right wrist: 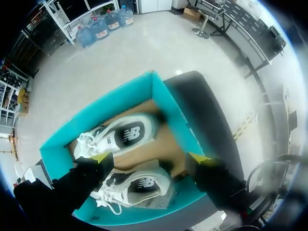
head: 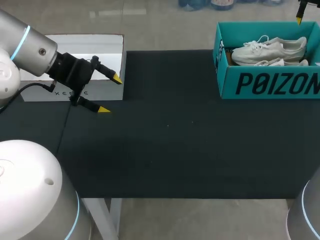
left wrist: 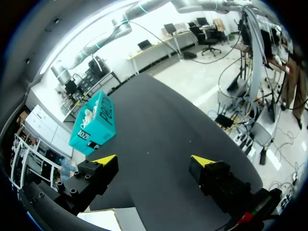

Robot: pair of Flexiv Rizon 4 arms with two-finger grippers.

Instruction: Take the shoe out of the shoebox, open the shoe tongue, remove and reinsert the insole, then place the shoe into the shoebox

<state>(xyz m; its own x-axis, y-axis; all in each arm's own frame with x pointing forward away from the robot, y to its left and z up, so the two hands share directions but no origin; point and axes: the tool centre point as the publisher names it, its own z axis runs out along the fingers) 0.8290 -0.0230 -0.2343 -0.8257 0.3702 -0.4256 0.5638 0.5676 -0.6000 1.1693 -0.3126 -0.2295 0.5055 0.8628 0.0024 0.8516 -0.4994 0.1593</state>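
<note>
Right wrist view: right hand point(right wrist: 149, 157) spread over shoebox point(right wrist: 108, 109) | left hand point(left wrist: 154, 160) spread, empty

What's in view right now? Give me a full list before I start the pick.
shoebox: one, teal, open, at the table's far right.
shoes: two, white, lying side by side inside the shoebox.
white box: one, white, at the table's far left.
table: one, black top.
left gripper: one, black with yellow tips, open and holding nothing, at the near edge of the white box.
right gripper: one, black with yellow tips, open and holding nothing, above the shoebox, over the shoes.
</note>
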